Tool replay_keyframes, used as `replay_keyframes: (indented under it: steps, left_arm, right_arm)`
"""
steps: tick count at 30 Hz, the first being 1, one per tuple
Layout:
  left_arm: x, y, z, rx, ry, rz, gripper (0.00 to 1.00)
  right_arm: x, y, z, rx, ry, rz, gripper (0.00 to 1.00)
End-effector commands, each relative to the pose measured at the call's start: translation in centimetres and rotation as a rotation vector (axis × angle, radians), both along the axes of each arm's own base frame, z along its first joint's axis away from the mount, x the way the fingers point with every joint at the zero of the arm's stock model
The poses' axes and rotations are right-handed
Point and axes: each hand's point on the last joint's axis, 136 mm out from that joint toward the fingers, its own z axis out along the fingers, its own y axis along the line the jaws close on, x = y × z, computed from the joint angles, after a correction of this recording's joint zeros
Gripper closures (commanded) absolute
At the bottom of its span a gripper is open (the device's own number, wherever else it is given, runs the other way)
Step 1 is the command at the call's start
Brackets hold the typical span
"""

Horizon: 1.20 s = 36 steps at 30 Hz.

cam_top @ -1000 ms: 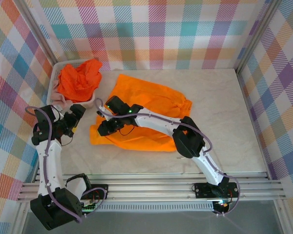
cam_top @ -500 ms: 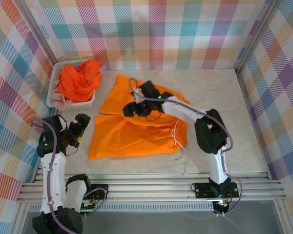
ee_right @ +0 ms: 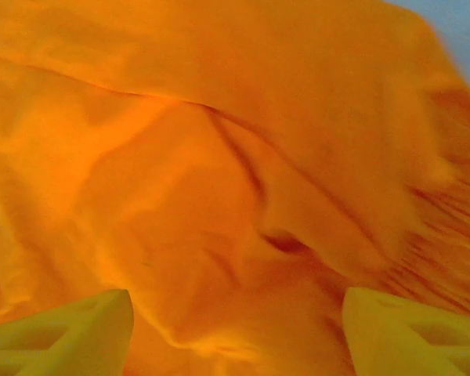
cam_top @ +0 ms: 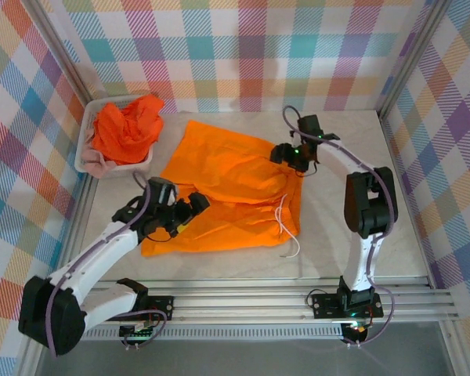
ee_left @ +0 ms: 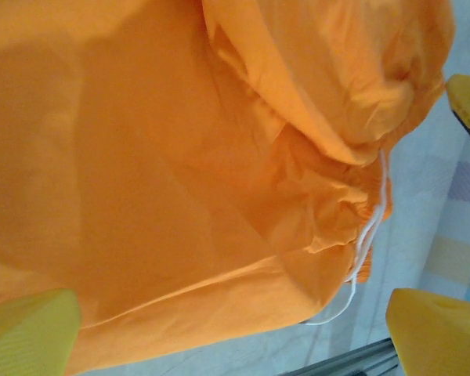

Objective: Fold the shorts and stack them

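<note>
One pair of bright orange shorts lies spread on the table, its white drawstring trailing off the right end. My left gripper hovers open over the near-left part of the cloth. In the left wrist view the orange cloth and drawstring lie beyond my yellow fingers, and the left gripper holds nothing. My right gripper is at the far-right corner of the shorts. The right gripper stands open just above wrinkled orange cloth. More shorts, orange and pink, fill the basket.
The white mesh basket sits at the far-left corner against the plaid wall. Plaid walls enclose the table on three sides. Bare marble tabletop lies to the right of the shorts, and a metal rail runs along the near edge.
My right gripper swept from the left edge of the shorts to their far-right corner and opened, leaving the cloth spread out. My left arm swung right, over the shorts.
</note>
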Motion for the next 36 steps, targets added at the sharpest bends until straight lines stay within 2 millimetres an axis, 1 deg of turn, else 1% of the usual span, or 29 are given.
replay_keyframes:
  steps: [1,2,5,8,10,14,16,21,26,29,31,32,36]
  left_arm:
    - [0.4,-1.8,-1.6,0.016,-0.016,-0.003,0.00]
    - [0.4,-2.6,-2.0,0.016,-0.023,-0.018,0.00]
    - [-0.2,-4.0,-3.8,0.054,-0.003,-0.060,0.00]
    - [-0.6,-5.1,-5.5,0.083,0.019,-0.091,0.00]
    - [-0.9,-5.5,-6.5,0.095,0.034,-0.104,0.00]
    - [-1.4,-6.0,-8.1,0.118,0.054,-0.117,0.00]
    - [-1.7,-6.0,-8.7,0.132,0.064,-0.121,0.00]
    - [-2.1,-6.0,-9.7,0.145,0.083,-0.131,0.00]
    - [-2.2,-5.9,-10.1,0.152,0.086,-0.130,0.00]
    - [-2.3,-5.6,-10.4,0.162,0.090,-0.128,0.00]
    - [-2.5,-5.5,-10.5,0.165,0.094,-0.129,0.00]
    - [-2.7,-5.4,-10.7,0.168,0.098,-0.131,0.00]
    - [-3.2,-4.8,-11.4,0.183,0.113,-0.122,0.00]
  right_arm:
    - [-1.2,-2.3,0.8,-0.022,0.007,-0.075,0.31]
    - [-1.2,-3.0,0.6,-0.028,0.013,-0.093,0.32]
    - [-1.1,-4.3,0.2,-0.010,0.025,-0.141,0.33]
    - [-0.6,-4.8,-0.2,0.013,0.016,-0.173,0.35]
    - [-0.4,-4.6,-0.6,0.024,0.026,-0.174,0.35]
    - [0.0,-4.6,-1.4,0.034,0.048,-0.186,0.36]
    - [0.1,-4.5,-1.8,0.040,0.051,-0.194,0.39]
    - [0.3,-4.3,-2.5,0.061,0.073,-0.213,0.40]
    - [0.3,-4.6,-3.3,0.052,0.094,-0.236,0.40]
    - [0.5,-4.3,-3.7,0.064,0.096,-0.241,0.48]
    - [0.8,-4.4,-3.5,0.070,0.083,-0.250,0.56]
    - [1.0,-4.4,-3.5,0.069,0.077,-0.254,0.58]
    - [1.8,-5.2,-3.5,0.047,0.054,-0.280,0.72]
